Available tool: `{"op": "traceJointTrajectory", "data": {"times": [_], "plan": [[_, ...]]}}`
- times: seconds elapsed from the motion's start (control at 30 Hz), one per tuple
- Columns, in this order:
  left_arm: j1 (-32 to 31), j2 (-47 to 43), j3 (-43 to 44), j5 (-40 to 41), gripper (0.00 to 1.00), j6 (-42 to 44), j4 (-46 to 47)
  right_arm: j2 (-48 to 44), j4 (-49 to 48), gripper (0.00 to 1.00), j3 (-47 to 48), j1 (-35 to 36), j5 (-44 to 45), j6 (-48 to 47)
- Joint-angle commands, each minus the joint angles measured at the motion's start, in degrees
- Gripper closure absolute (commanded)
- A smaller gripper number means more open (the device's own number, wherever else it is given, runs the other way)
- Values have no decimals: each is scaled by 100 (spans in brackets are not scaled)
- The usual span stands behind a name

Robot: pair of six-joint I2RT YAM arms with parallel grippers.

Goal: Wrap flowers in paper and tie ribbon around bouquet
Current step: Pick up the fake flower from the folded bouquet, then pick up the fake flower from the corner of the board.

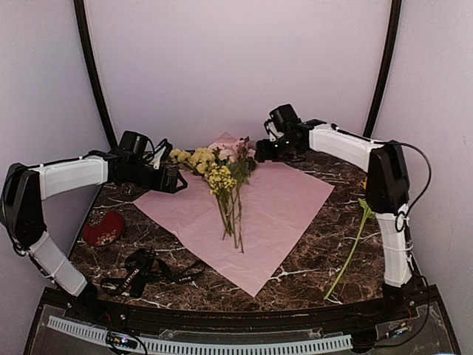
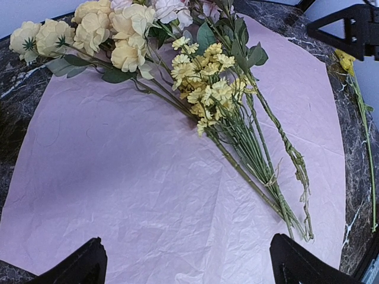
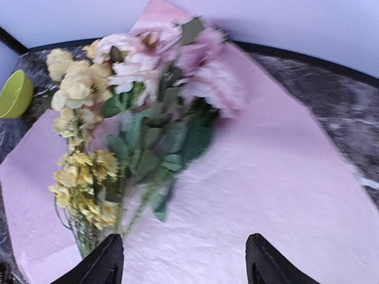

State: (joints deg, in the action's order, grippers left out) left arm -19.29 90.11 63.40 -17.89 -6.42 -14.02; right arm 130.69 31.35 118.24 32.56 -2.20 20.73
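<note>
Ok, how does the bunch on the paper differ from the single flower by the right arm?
The bunch of flowers lies on the lilac paper; the single flower lies off it on the marble table. The bunch mixes yellow, cream and pink blooms; the single flower shows one yellow bloom. Both lie flat, green stems pointing to the near edge.

My workplace: lab test booth. Plain pale backdrop fills upper frame, black arched poles at both sides, dark marble-look tabletop, slotted cable duct along bottom edge.
</note>
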Motion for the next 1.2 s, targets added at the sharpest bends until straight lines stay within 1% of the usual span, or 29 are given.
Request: {"op": "traceJointTrajectory", "data": {"times": [0.0, 0.07, 0.13, 0.27, 0.33, 0.43, 0.53, 0.6, 0.67, 0.73, 0.77, 0.8, 0.9, 0.97, 1.03, 1.07, 1.17], "plan": [[32, -13, 173, -60, 1, 53, -171, -1546, 1000, 26, -1325, -535, 2125, -51], [37, -38, 165, -4, 1, 78, -171, -2072, 1092, 23, -2192, -998, 2323, 162], [38, -52, 164, 32, 1, 82, -178, -2553, 1020, 20, -3036, -1462, 2326, 329], [38, -68, 153, 34, 1, 81, -162, -3189, 740, 15, -4423, -2260, 2115, 457], [39, -49, 159, 19, 1, 76, -158, -3334, 532, 15, -4887, -2563, 1979, 450], [36, -35, 159, -21, 1, 62, -180, -3315, 333, 16, -5373, -2846, 1884, 475], [31, -39, 164, -4, 1, 61, -175, -3203, 82, 21, -5765, -2941, 1739, 491], [37, -37, 164, -4, 1, 62, -180, -3026, 29, 26, -5890, -2958, 1742, 517], [31, -37, 164, 5, 1, 73, -180, -2940, -84, 34, -6022, -2973, 1692, 523], [35, -43, 164, -9, 1, 63, -180, -2937, -257, 47, -6163, -2995, 1638, 520], [32, -37, 181, -13, 1, 66, -191, -2941, -350, 56, -6230, -3026, 1623, 512], [31, -37, 208, -13, 1, 82, -223, -2951, -433, 60, -6287, -3058, 1598, 512], [36, -80, 176, 80, 1, 130, -198, -2918, -491, 78, -6295, -3150, 1474, 455], [39, -72, 147, 81, 1, 113, -157, -2943, -403, 90, -6200, -3151, 1591, 353], [39, -22, 180, 23, 1, 74, -195, -3059, -284, 99, -6108, -3159, 1794, 257], [33, -12, 196, -12, 1, 59, -225, -3170, -209, 100, -6070, -3159, 1916, 188], [40, -60, 187, -3, 1, 60, -220, -3656, -10, 100, -5949, -3159, 2225, 21]]}}
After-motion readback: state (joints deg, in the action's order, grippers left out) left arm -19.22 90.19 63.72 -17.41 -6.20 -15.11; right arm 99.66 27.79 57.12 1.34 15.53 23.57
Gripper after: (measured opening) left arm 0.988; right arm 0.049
